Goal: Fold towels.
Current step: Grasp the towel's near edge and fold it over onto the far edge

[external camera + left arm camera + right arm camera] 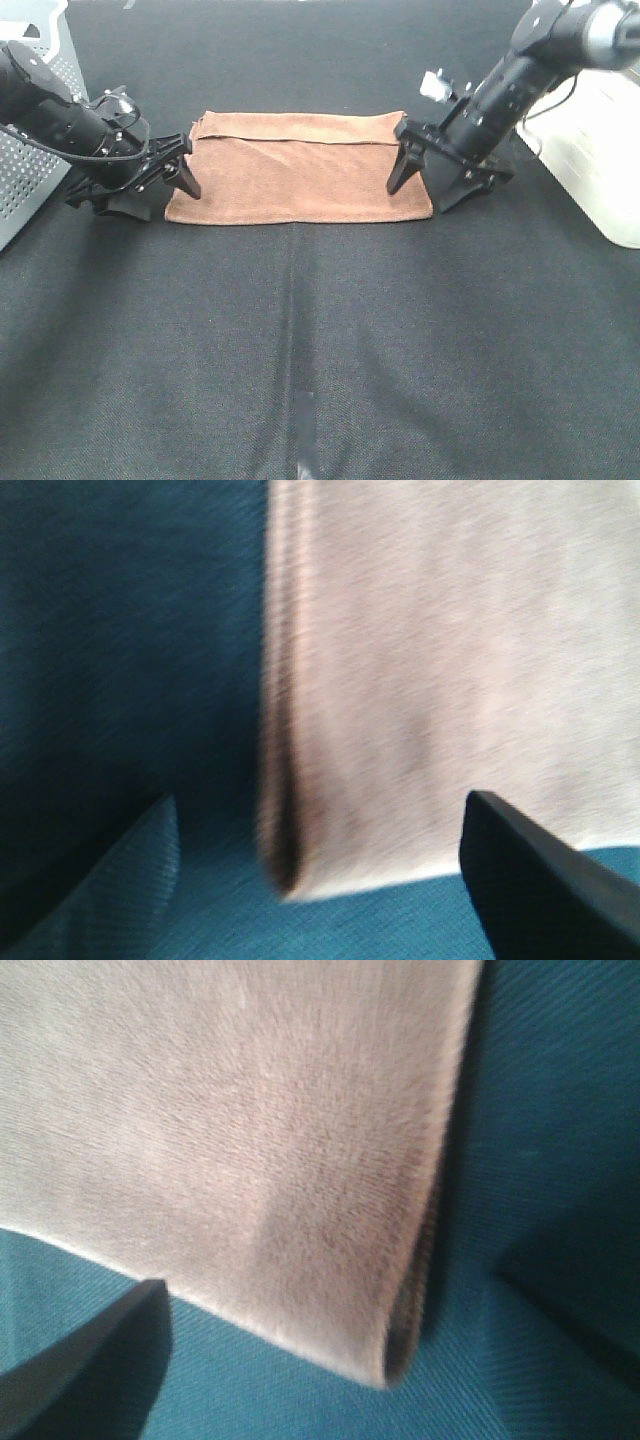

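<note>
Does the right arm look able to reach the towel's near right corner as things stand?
Probably yes: the right gripper stands open at that corner of the towel, nothing in the way.

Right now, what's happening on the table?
Two robot arms are working on a reddish-brown towel lying flat on the black table cloth. It looks already folded once along its length. The left pincer sits at the towel's left short end and the right pincer at its right short end, both open. Neither is gripping it.
</note>
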Robot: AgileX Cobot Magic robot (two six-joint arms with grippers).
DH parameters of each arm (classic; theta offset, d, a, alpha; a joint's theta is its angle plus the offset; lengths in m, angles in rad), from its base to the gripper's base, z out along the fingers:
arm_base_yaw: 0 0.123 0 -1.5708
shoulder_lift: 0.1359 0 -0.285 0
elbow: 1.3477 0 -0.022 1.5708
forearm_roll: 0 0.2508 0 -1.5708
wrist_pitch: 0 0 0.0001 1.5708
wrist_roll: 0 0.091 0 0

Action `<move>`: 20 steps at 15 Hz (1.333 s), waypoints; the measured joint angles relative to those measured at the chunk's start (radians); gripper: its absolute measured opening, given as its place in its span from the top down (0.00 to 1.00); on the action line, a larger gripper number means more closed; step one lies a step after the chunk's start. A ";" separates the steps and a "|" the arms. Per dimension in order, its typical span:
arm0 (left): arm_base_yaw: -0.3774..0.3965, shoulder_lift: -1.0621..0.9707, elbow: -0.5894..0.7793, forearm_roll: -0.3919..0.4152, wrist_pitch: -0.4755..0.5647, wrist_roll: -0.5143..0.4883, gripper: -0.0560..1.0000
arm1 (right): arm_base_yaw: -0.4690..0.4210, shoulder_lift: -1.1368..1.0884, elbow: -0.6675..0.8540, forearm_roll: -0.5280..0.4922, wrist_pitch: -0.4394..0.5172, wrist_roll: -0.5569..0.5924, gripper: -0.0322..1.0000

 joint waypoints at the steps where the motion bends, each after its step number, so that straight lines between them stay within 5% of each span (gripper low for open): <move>1: -0.016 0.004 -0.001 -0.027 -0.015 0.042 0.25 | 0.000 0.004 0.000 0.023 -0.002 -0.015 0.25; 5: -0.048 0.020 -0.001 -0.076 -0.062 0.065 0.51 | 0.000 0.026 0.000 0.124 -0.033 -0.044 0.48; 6: -0.048 0.020 -0.001 -0.076 -0.062 0.065 0.51 | 0.000 0.026 0.000 0.124 -0.033 -0.044 0.48; 10: -0.048 0.029 0.001 -0.055 -0.051 0.065 0.93 | 0.000 0.026 0.000 0.101 -0.047 -0.031 0.94; 16: 0.007 -0.045 0.014 0.030 0.101 0.064 0.93 | 0.000 -0.026 0.025 0.022 0.030 0.022 0.97; 20: 0.003 -0.157 0.213 0.047 0.091 0.064 0.93 | 0.003 -0.145 0.239 0.033 0.005 0.016 0.97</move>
